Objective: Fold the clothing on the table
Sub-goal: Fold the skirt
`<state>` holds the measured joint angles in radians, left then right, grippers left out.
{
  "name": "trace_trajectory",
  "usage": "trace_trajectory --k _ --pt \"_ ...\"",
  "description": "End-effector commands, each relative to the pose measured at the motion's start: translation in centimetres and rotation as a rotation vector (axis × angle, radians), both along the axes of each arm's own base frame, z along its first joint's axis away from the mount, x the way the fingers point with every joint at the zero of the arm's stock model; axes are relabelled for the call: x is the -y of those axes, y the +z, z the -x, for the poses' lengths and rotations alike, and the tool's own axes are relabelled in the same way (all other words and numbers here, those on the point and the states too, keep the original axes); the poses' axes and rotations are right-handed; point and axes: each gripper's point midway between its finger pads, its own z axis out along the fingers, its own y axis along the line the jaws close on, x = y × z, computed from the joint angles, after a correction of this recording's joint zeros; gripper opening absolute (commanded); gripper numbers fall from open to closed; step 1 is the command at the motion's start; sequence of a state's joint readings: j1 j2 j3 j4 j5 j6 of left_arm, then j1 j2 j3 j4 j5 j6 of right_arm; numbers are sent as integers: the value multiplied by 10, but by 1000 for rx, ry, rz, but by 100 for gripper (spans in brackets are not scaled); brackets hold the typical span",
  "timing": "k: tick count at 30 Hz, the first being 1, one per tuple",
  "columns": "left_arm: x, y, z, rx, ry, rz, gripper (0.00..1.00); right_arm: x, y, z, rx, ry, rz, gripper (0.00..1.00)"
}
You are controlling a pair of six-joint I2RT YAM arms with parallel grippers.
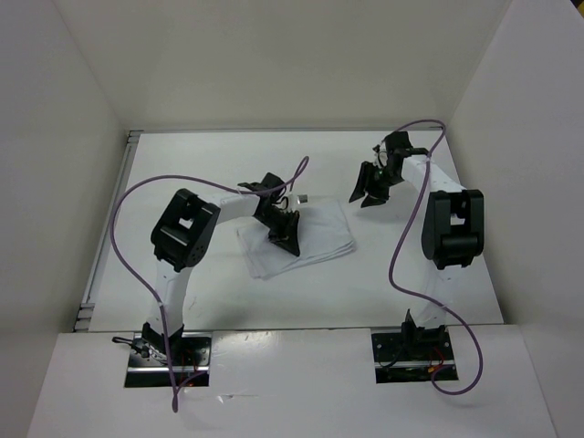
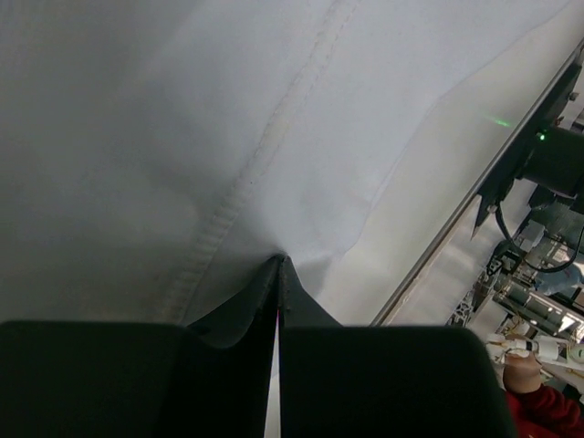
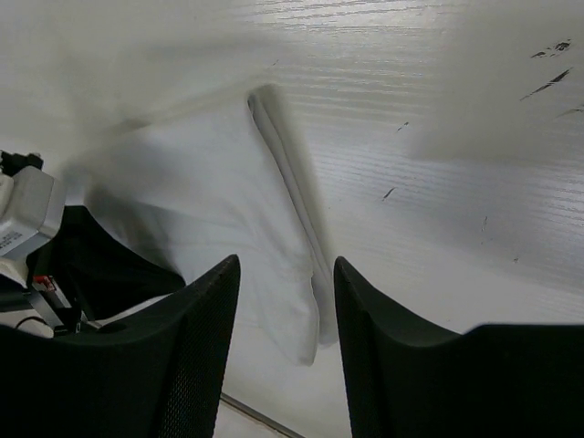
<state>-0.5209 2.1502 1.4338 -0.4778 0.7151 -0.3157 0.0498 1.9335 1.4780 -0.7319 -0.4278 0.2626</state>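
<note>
Mid-table: I see the thin white creased fabric garment [image 1: 315, 239] lying folded in layers on the flat white matte table [image 1: 219, 297]. The left gripper [image 1: 285, 239] is down on it, black jaws clenched, nipping a pucker of cloth beside a seam. The right gripper [image 1: 372, 187] hangs released past the garment's far right corner, apart from it.

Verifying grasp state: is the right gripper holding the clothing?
No, the right gripper stands open and empty; the clothing lies beyond it, ungripped.
</note>
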Motion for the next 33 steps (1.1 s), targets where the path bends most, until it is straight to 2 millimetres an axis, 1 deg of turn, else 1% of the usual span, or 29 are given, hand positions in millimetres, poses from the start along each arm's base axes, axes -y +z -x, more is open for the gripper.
trace_trajectory --k 1,2,3,5,6,7,8,11,12,13,14,16,17,18,20,21,25,26,27,28,29,30,31,32,33 --pt "-19 -23 27 -27 -47 -107 8 -1 -12 -1 -6 16 -10 51" --pt "-17 -17 31 -16 -55 -101 8 1 -18 -4 -7 12 0 51" --pt "-16 -13 28 0 -55 -92 8 1 -23 -3 -21 12 0 51" --pt "-16 -8 30 2 -46 -88 8 -1 -34 -1 -52 16 -10 51" --pt "-16 -8 30 3 -46 -88 8 -3 -32 -2 -42 21 -25 51" --pt "-16 -8 30 3 -46 -88 8 -3 -41 2 -68 21 -24 51" --pt "-16 -8 30 -3 -40 -89 8 -6 -43 3 -78 27 -41 51" --pt "-14 -5 27 4 -39 -85 8 -13 -49 15 -105 51 -87 50" --pt "-14 -5 27 4 -39 -84 8 -18 -54 24 -128 65 -99 50" --pt "-14 -5 27 4 -39 -84 8 -23 -54 30 -134 77 -98 50" --pt "-13 -3 25 12 -39 -80 8 -23 -56 31 -135 77 -98 50" --pt "-12 -3 25 6 -32 -81 8 -25 -65 43 -165 84 -96 50" --pt "-11 -1 22 14 -32 -77 8 -30 -67 47 -169 98 -106 49" --pt "-11 -1 22 14 -32 -77 8 -30 -73 55 -193 96 -105 49" --pt "-11 -1 22 14 -32 -77 8 -38 -77 65 -209 119 -111 46" --pt "-11 -1 22 14 -32 -77 8 -37 -82 73 -232 118 -110 46" --pt "-10 -3 21 13 -32 -77 8 -53 -88 94 -274 163 -141 34" --pt "-9 -2 19 22 -32 -72 8 -57 -90 100 -282 176 -150 28" --pt "-8 -2 19 22 -32 -72 8 -58 -91 101 -292 178 -163 25" --pt "-7 -2 17 23 -24 -69 8 -63 -96 108 -305 201 -176 22" --pt "-7 -2 17 23 -23 -69 8 -68 -94 111 -307 217 -189 11" --pt "-7 -2 17 23 -23 -69 8 -68 -97 112 -318 216 -189 4" --pt "-6 -1 18 18 -26 -61 8 -72 -95 113 -321 227 -187 0" --pt "-6 -1 18 18 -26 -61 8 -70 -97 113 -320 225 -175 0" --pt "-6 -1 18 18 -26 -61 8 -70 -93 108 -298 225 -167 0"
